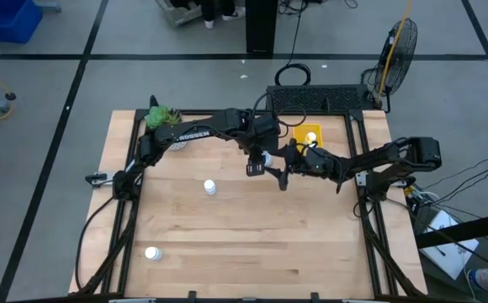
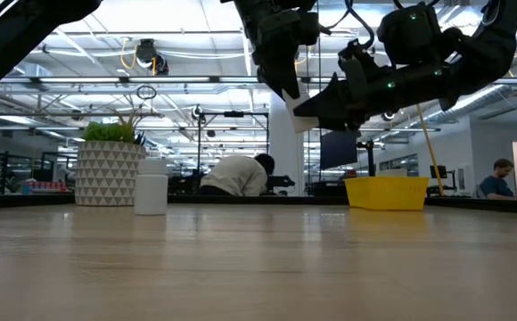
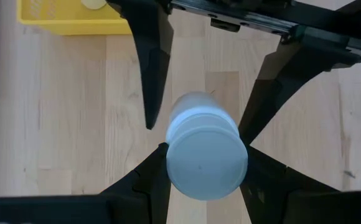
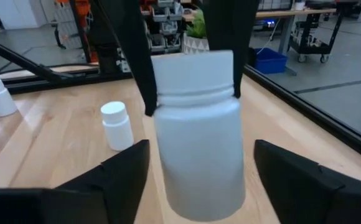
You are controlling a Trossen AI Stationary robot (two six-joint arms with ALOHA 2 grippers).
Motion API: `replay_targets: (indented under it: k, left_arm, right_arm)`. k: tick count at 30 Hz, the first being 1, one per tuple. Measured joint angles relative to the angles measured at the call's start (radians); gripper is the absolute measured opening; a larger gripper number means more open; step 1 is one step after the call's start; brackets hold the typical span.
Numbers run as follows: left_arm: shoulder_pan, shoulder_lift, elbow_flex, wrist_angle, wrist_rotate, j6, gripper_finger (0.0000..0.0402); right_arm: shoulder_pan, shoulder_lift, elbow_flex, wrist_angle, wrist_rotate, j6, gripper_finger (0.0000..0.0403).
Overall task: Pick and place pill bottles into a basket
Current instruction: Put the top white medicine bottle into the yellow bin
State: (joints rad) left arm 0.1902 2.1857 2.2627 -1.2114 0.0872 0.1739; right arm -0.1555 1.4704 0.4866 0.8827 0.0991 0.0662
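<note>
A white pill bottle (image 4: 198, 143) hangs upright above the middle of the table, with my left gripper (image 3: 205, 171) shut on its top end. My right gripper (image 4: 199, 180) comes in level from the table's right and is open. Its fingers (image 3: 150, 81) stand on either side of the bottle's lower body, with a small gap showing. The yellow basket (image 1: 301, 129) lies just beyond, at the far side, with one bottle (image 1: 311, 137) in it. Two more bottles (image 1: 210, 187) (image 1: 152, 252) stand on the table. My left gripper pinches the bottle's cap end (image 4: 168, 74) between its two fingers (image 4: 140, 62), which come from above and point steeply down. The bottle hangs upright below them, cap up, lifted clear of the table.
A white patterned pot with a green plant (image 1: 164, 118) stands at the far left corner. A dark frame rail (image 1: 362, 168) runs along the table's right side. Bare wood lies toward the near edge. People sit in the room beyond the table.
</note>
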Motion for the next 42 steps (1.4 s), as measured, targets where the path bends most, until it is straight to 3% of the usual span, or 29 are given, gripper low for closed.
replay_targets:
  k: [7,9,13,19,23,42]
  left_arm:
    - [0.000,0.000,0.000,-0.002,0.010,-0.006,0.0157]
    - [0.000,-0.001,0.000,-0.003,0.005,-0.015,0.0157]
    - [0.000,-0.001,0.000,-0.003,0.012,-0.017,0.0157]
    - [0.000,-0.002,0.000,0.005,0.026,-0.010,0.0157]
    - [0.000,-0.002,0.000,0.007,0.025,-0.010,0.0157]
    - [0.000,-0.002,0.000,-0.026,0.008,-0.011,0.0157]
  right_arm:
    - [-0.002,0.000,0.000,0.049,-0.026,-0.012,0.0163]
    - [-0.009,0.000,0.000,0.050,-0.063,-0.012,0.0151]
    - [-0.009,0.000,0.000,0.051,-0.061,-0.003,0.0155]
    - [-0.008,0.000,0.022,0.039,-0.051,0.041,0.0252]
    - [-0.008,-0.002,0.061,0.000,-0.050,0.041,0.0286]
    - [-0.006,0.000,0.091,-0.125,-0.045,0.000,0.0256]
